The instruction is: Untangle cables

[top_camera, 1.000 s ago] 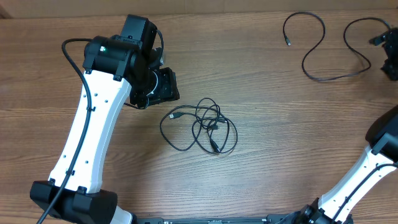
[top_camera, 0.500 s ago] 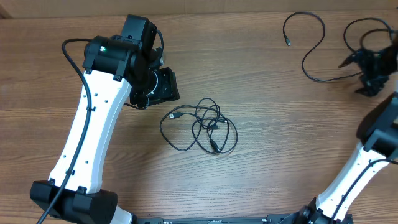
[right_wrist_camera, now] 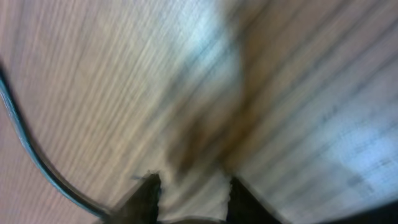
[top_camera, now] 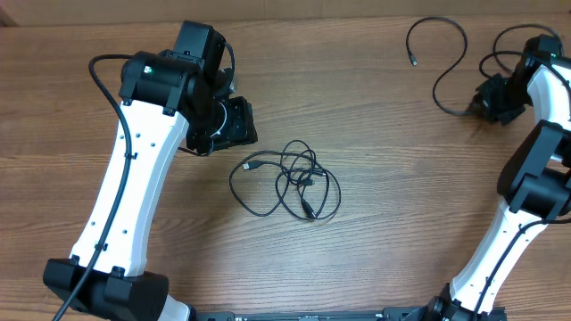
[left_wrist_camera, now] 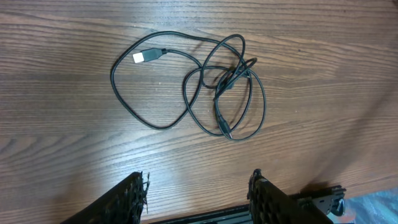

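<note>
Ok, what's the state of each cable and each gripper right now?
tangled cables: looped through each other, lying flat, untouched.
separate cable: lying alone in open curves, not knotted.
left gripper: open, empty.
right gripper: by the separate cable; view blurred, open or shut unclear.

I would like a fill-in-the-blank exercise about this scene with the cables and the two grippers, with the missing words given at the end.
The tangled cables lie on a ___ table. The left gripper is ___ and holds nothing. The separate single cable lies closest to the ___ gripper.
Missing words: wooden; open; right.
</note>
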`<action>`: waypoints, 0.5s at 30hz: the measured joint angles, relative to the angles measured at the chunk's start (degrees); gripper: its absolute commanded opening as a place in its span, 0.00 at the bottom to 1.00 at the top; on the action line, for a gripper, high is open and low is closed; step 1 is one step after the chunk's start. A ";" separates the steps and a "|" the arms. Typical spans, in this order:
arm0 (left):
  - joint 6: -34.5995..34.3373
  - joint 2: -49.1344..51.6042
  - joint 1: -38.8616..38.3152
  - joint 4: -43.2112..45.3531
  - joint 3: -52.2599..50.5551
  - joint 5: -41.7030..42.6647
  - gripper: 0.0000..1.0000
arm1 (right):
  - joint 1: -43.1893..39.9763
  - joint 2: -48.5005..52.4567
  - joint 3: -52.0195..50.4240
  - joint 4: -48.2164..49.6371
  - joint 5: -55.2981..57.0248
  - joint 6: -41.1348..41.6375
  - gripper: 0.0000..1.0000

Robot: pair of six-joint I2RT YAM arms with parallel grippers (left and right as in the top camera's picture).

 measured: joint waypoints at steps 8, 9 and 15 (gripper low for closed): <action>0.00 0.02 0.00 0.09 0.00 -0.02 0.56 | -0.04 0.00 0.00 11.47 -3.19 1.49 0.04; 0.02 0.02 0.00 0.09 0.00 -0.04 0.56 | -0.04 0.00 0.00 12.61 -3.65 1.53 0.06; 0.02 0.02 0.00 0.02 0.00 -0.17 0.56 | -0.04 0.00 0.00 15.41 -4.76 1.68 0.57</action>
